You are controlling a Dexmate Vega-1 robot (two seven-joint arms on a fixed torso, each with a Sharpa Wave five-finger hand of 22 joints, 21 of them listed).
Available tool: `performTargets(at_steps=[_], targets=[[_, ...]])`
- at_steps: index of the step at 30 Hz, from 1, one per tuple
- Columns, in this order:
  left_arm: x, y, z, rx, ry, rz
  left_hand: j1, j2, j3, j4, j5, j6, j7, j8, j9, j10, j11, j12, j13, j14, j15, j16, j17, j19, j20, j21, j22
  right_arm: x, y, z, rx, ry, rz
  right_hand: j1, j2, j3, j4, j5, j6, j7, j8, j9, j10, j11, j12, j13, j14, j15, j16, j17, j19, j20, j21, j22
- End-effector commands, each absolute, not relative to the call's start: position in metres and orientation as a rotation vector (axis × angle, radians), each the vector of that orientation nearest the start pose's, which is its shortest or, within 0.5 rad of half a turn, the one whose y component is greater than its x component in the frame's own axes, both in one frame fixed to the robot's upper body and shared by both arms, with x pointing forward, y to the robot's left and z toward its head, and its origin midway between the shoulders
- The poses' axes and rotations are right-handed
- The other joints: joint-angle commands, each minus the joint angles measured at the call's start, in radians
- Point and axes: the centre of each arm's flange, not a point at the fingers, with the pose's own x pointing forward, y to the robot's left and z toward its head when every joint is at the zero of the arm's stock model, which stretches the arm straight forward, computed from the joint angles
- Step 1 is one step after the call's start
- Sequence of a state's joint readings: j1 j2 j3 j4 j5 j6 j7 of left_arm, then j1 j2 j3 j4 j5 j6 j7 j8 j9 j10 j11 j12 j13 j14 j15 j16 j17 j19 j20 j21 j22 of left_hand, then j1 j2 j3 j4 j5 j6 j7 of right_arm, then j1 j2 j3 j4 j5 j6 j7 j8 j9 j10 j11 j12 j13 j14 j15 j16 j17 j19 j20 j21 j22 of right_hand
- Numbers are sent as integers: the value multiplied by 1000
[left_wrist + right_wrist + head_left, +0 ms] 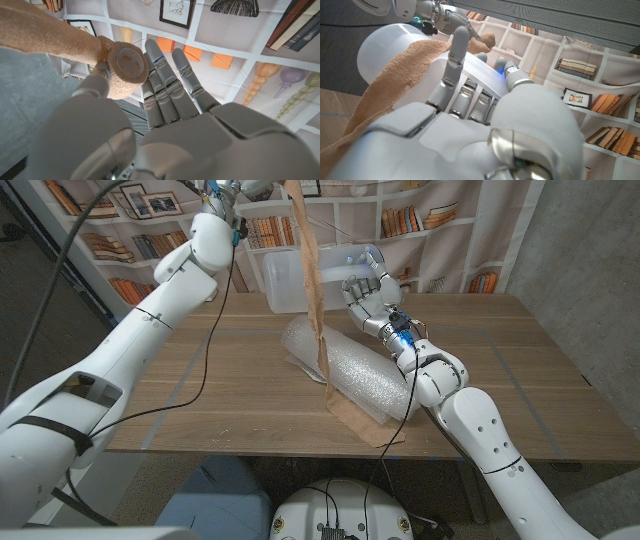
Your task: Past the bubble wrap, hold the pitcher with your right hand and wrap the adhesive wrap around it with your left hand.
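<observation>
Behind the bubble wrap (345,375), the right hand (368,298) grips the pitcher (300,278).
Above it, the left hand (165,95) pinches the adhesive wrap (122,67) roll, its strip trailing down.

Pitcher (300,278) is held above the table (520,380) at 12 o'clock; bubble wrap (350,375) lies before it, toward 6 o'clock.

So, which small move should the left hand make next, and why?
Probably carry the adhesive wrap roll around the pitcher. The left hand holds the roll high, its strip hangs down to the bubble wrap, and the right hand holds the pitcher.
</observation>
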State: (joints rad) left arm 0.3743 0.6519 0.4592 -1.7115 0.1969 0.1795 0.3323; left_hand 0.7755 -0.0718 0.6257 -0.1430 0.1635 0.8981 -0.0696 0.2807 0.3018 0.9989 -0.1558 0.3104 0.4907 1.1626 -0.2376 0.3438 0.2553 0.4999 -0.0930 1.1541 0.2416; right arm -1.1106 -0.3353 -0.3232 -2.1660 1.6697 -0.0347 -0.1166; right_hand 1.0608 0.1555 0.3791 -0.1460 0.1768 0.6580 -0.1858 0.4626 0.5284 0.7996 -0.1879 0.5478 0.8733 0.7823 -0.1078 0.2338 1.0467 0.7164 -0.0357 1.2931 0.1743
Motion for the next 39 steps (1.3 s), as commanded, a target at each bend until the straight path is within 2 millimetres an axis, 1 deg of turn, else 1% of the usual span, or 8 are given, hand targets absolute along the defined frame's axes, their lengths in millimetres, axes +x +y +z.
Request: performTargets(at_steps=[1,8,12,14,19,27,33,39], targets=[[533,261,297,823,-1099,429,245,251,5,1,5,11,-2,-3,0,24,-19,-2,1,1,3,-4,-1,-1,-5,10,-1,453,-108,55,1186,-311,979,6,-2,-7,-1,0,4,9,5,0,17,2,6,3,249,-126,4,51,-274,-87,-1,3],[538,264,291,828,-1081,423,244,250,5,1,5,10,-2,-5,0,23,-20,-4,2,0,3,-7,-5,-3,-5,15,-6,447,-109,54,1212,-283,989,6,-1,-9,-1,-1,2,13,5,0,18,4,5,2,254,-126,6,51,-270,-84,-1,3],[541,264,287,827,-1073,416,244,250,5,1,5,10,-1,-7,0,24,-21,-5,2,0,3,-8,-6,-5,-5,18,-9,446,-109,54,1213,-284,978,6,0,-10,-1,-1,3,15,6,-1,15,2,5,4,254,-126,6,50,-270,-83,-2,2],[543,264,284,827,-1066,413,244,250,5,1,5,11,-2,-7,0,24,-21,-6,3,-1,3,-10,-6,-6,-5,20,-11,446,-110,54,1219,-284,977,6,-1,-10,-2,-1,3,17,6,-1,19,5,5,2,256,-126,8,52,-268,-84,-2,2],[545,265,280,828,-1049,403,243,250,5,1,5,9,-3,-10,0,24,-19,-8,2,-1,3,-11,-7,-10,-5,23,-14,444,-109,51,1247,-243,962,5,-1,-12,-1,-1,5,23,8,-1,24,4,3,-4,256,-125,6,48,-265,-83,-2,2],[552,268,271,830,-1023,403,243,249,6,0,5,9,-5,-12,0,23,-22,-11,2,-3,3,-12,-6,-12,-5,29,-19,443,-109,50,1258,-231,952,5,0,-13,-2,-1,5,24,9,-2,26,6,4,-3,259,-126,7,48,-263,-81,-3,2],[558,273,261,766,-987,370,242,249,6,0,5,11,-5,-14,0,21,-21,-14,1,-2,3,-13,-6,-15,-5,33,-23,443,-115,49,1260,-233,930,6,0,-13,-2,-1,3,28,9,-2,23,6,4,0,260,-125,8,47,-262,-81,-4,2],[561,279,253,739,-950,366,242,249,7,0,6,12,-7,-16,0,23,-20,-15,2,-4,3,-14,-5,-17,-6,38,-27,434,-114,54,1251,-230,977,8,1,-13,-3,-1,1,30,8,-3,26,7,2,-6,261,-126,8,47,-260,-81,-5,2]])
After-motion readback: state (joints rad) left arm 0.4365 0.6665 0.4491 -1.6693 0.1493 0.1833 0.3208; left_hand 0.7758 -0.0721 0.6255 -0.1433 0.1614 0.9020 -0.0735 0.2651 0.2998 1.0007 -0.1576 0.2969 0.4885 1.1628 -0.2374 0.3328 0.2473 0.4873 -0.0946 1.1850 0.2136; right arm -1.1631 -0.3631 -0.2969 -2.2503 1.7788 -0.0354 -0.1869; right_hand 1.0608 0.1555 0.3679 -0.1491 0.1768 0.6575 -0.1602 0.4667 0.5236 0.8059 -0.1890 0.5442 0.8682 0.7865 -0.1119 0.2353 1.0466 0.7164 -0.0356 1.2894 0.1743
